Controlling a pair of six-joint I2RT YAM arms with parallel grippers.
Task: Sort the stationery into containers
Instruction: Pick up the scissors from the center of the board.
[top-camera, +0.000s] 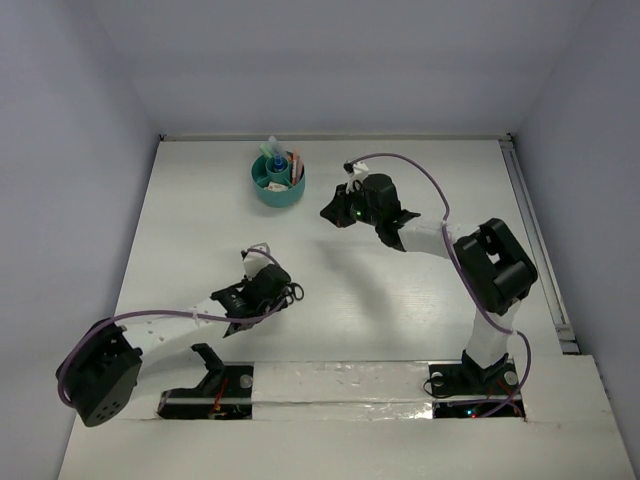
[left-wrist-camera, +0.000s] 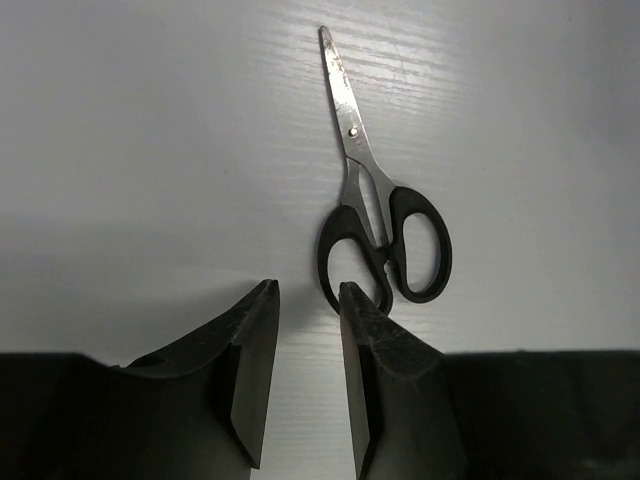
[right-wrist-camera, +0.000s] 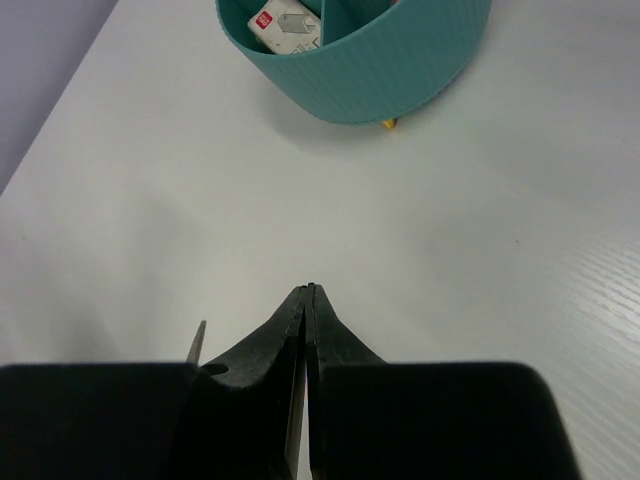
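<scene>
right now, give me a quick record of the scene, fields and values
scissors: flat on the table, blades closed, handles toward the left gripper
left gripper: open, nothing in it, one scissors handle just outside it
right gripper: shut, empty, pointing toward the organiser
organiser: round, teal, divided, holds pens and a wrapped eraser
left to sort: scissors

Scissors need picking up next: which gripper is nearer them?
Left. The left gripper, open, sits right at the scissors' handles. The right gripper, shut, hangs farther up the table, nearer the organiser.
</scene>
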